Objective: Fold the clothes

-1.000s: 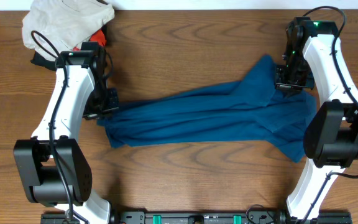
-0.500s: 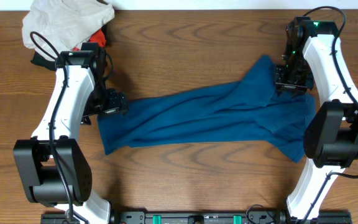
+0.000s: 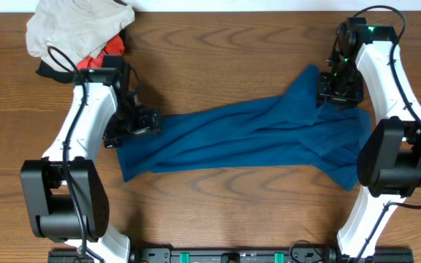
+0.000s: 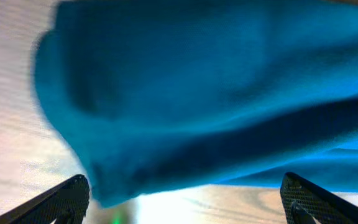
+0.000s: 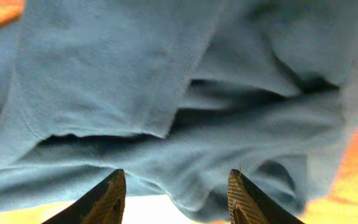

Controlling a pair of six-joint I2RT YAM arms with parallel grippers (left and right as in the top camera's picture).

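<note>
Left gripper (image 3: 147, 122) farther inward, jaws apart, above left end of shirt (image 3: 254, 139).

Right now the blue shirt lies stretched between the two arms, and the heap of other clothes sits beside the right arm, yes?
No: the overhead view shows the heap of other clothes beside the left arm, not the right. The blue shirt does lie stretched between the arms.

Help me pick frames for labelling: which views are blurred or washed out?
Overhead: sharp, evenly lit, shirt and table grain crisp. Left wrist: motion-smeared throughout, table washed out pale. Right wrist: knit weave in focus, white overexposed patch along the bottom edge.
</note>
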